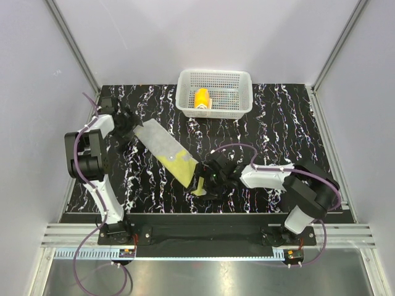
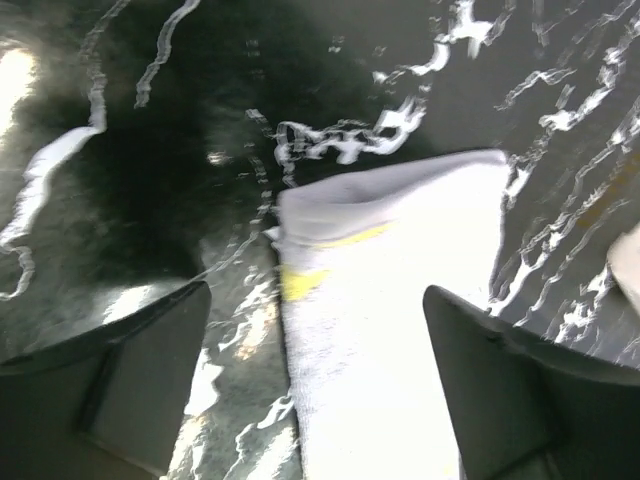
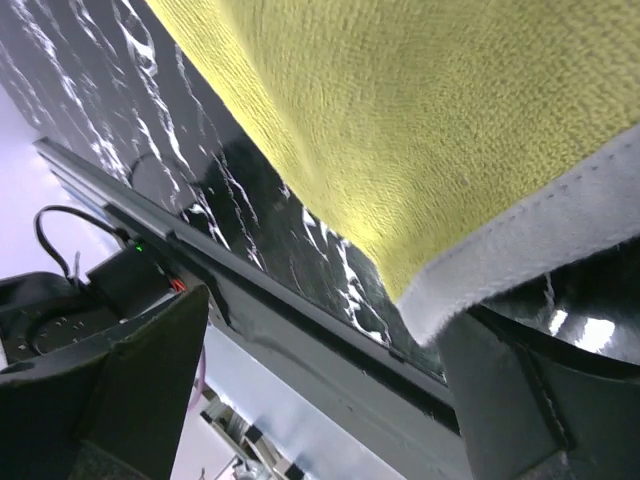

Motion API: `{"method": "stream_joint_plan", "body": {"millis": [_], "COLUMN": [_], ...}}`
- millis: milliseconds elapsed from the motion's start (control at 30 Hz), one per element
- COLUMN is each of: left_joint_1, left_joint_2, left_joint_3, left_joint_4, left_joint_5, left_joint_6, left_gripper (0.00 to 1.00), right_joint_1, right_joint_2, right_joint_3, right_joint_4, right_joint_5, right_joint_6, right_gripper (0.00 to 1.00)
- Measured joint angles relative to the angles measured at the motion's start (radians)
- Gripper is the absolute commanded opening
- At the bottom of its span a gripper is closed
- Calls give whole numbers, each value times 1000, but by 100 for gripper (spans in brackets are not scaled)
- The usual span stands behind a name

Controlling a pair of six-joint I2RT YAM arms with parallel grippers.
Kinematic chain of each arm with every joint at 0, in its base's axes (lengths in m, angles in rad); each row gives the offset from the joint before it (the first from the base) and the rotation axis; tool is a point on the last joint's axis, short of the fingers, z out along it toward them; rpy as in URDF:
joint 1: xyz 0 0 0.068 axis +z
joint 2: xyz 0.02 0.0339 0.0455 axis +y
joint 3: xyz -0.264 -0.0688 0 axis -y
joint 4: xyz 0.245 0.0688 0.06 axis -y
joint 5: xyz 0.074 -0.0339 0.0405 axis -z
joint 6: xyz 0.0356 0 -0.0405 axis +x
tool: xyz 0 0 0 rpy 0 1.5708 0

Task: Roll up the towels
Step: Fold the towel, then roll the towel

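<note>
Left pincer [image 1: 126, 126] is sitting low near the far left corner of the counter [image 1: 278, 123], with its fingers spread wide. In its own camera [image 2: 315, 300], the folded end of the grey towel [image 2: 390, 330] is lying flat between them. Whether either finger is touching the cloth, I cannot tell.

From above, the grey towel [image 1: 163, 148] is stretching as a long strip from that corner slantwise toward the middle of the near edge, its near end blotched yellow-green. The right pincer [image 1: 213, 177] is meeting that near end with its fingers also spread apart [image 3: 325, 310]. The yellow-green corner of the towel [image 3: 420, 130] is rising off the counter and reaching between the fingers.

An orange towel [image 1: 202, 98] is lying bundled, looking rolled up, inside the white basket [image 1: 185, 92] at the middle of the far edge.
</note>
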Motion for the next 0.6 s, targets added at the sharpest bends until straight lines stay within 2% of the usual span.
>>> {"method": "stream_joint_plan", "body": {"millis": [167, 267, 433, 600], "left_joint_1": [5, 0, -48, -222], "left_joint_2": [-10, -86, -345, -589], "left_joint_3": [-2, -55, -150, -285], "left_joint_4": [-20, -14, -5, 72], "left_joint_5": [-35, -65, -118, -167], "left_joint_6": [5, 10, 24, 54], "left_gripper": [99, 99, 99, 99], "right_joint_1": [26, 40, 44, 45], "right_joint_2": [-82, -182, -346, -389], "right_joint_3": [-29, -82, -198, -267], "right_joint_4": [-121, -220, -302, -184], "right_joint_5": [70, 132, 215, 230], "right_joint_6": [5, 11, 47, 103], "right_gripper": [100, 100, 100, 98]}}
